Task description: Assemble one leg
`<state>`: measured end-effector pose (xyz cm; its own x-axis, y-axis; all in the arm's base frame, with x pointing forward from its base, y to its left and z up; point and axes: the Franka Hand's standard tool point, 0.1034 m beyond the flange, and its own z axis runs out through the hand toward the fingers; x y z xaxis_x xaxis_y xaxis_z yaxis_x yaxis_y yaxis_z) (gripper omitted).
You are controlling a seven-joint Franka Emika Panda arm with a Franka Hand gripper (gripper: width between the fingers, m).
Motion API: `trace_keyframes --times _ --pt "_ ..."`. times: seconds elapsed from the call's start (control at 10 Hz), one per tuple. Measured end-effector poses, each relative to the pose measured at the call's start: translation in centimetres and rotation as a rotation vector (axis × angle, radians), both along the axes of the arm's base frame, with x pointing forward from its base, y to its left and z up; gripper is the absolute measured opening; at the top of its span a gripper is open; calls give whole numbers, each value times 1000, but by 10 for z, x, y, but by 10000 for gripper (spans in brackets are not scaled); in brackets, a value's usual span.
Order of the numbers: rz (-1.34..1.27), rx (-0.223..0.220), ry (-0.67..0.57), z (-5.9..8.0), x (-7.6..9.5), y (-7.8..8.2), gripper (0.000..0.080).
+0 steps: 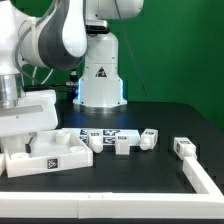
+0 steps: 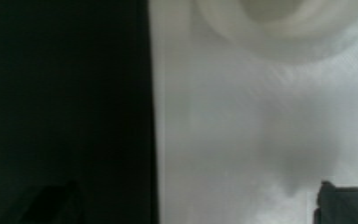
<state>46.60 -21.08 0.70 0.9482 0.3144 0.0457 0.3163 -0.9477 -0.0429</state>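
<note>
We logged gripper [image 2: 197, 203] spread open, empty, just above the panel [image 1: 45, 160]. Legs [image 1: 122, 143] lay loose beside the panel, none fitted; whole assembly remained.

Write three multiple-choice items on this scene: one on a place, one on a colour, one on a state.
1. In the exterior view, the L-shaped bar lies at:
A the right
B the left
C dead centre

2. The table top is:
A white
B black
C green

3. The gripper is:
A shut on a part
B open
C out of view

Answers:
1 A: the bar sits near the exterior view's right edge.
2 B: the bare surface around the parts is black.
3 B: in the wrist view its fingertips stand wide apart, with nothing clamped between them.
</note>
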Motion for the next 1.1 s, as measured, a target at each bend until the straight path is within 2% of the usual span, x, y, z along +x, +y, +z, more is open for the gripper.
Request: trace_keyframes --times 0.2,0.4,0.5,0.6,0.7,0.8,0.9,1.0,1.1 --pt "0 0 -1 0 1 0 639" --pt "0 0 -1 0 1 0 307" --pt "0 0 -1 0 1 0 307" --pt "0 0 -1 0 0 0 122" --pt "2 8 8 1 0 0 122" --pt "0 28 20 8 1 0 44" --pt "-3 40 23 15 2 2 44" --pt "-36 53 27 24 4 7 44" --pt "-98 57 28 41 11 18 44"
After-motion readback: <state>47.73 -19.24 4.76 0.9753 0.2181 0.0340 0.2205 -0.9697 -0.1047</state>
